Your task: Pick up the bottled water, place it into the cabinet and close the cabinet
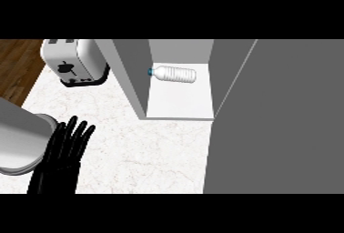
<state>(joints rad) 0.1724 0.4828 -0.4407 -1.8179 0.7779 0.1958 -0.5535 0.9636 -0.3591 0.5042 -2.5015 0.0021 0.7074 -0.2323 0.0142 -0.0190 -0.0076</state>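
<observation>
The bottled water [173, 74] lies on its side at the back of the cabinet's white floor [181, 102], blue cap pointing left. The cabinet stands with its grey door [275, 118] swung out, filling the right of the head view. My left hand [62, 157] rests at the lower left over the counter, fingers straight and pointing up, holding nothing. It is well apart from the cabinet. My right hand does not show anywhere.
A white toaster [73, 61] stands at the back left on the marble counter [141, 150]. The cabinet's grey left wall [128, 77] rises between toaster and bottle. Wooden floor [17, 63] shows beyond the counter's left edge.
</observation>
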